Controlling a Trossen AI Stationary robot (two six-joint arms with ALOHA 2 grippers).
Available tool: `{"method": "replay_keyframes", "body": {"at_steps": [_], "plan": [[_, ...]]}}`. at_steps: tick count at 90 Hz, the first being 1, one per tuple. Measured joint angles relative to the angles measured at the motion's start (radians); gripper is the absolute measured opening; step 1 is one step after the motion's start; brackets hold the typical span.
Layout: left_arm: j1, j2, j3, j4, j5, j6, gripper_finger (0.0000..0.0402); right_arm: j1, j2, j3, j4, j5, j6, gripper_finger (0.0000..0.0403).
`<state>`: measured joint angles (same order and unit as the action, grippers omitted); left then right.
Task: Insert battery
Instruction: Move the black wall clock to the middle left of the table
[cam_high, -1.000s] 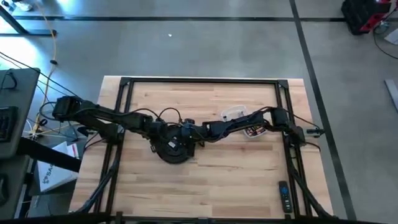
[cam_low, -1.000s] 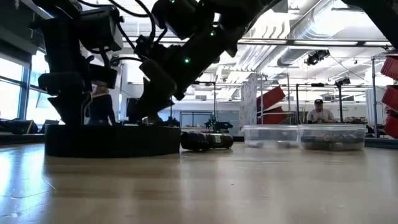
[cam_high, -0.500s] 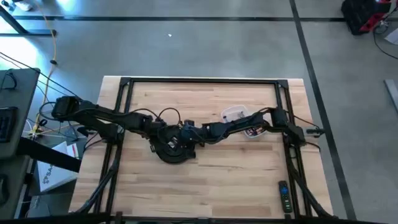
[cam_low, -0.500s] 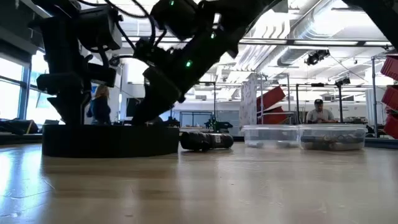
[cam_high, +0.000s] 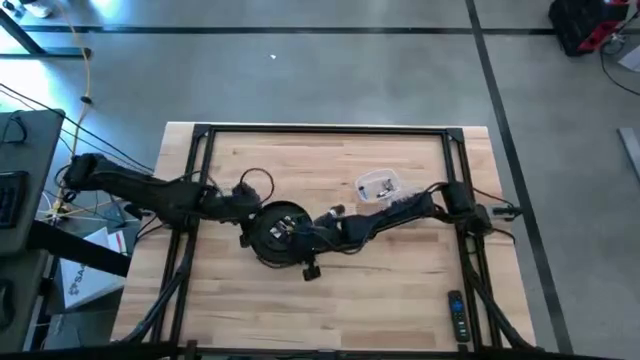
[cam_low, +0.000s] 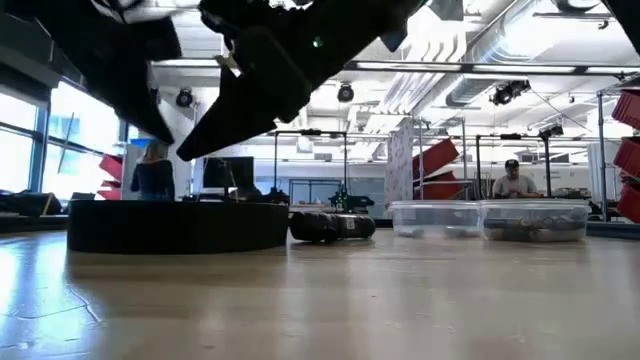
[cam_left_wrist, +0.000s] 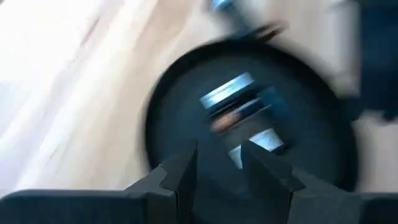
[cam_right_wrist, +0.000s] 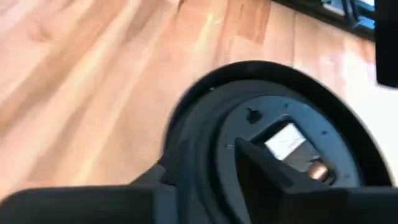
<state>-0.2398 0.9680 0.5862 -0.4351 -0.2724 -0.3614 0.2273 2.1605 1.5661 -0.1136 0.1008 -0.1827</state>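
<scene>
One battery (cam_left_wrist: 239, 115), seemingly, in one round device (cam_high: 277, 234).

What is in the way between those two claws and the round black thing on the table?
Nothing visible. Both the left gripper and the right gripper hover just above the round black device, looking straight into its open battery bay.

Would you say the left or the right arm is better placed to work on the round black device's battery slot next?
Probably the left: its wrist view looks straight down onto the round device, with its gripper open directly over the metal contacts. The right gripper sits over the device too.
</scene>
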Motion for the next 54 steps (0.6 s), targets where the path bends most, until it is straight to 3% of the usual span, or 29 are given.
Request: {"method": "replay_keyframes", "body": {"at_steps": [15,29,54], "plan": [[-0.202,0.003,-0.068,0.193,0.027,0.083,0.0106,0.063,0.0,0.0,0.005,0.006,0.095,0.0151],[-0.341,0.052,-0.141,0.363,0.004,0.087,0.0105,0.134,0.0,0.0,0.016,0.117,0.137,0.0158],[-0.404,0.258,-0.184,0.577,-0.123,0.135,0.0091,0.208,0.0,0.002,0.091,0.185,0.186,0.0156]]}}
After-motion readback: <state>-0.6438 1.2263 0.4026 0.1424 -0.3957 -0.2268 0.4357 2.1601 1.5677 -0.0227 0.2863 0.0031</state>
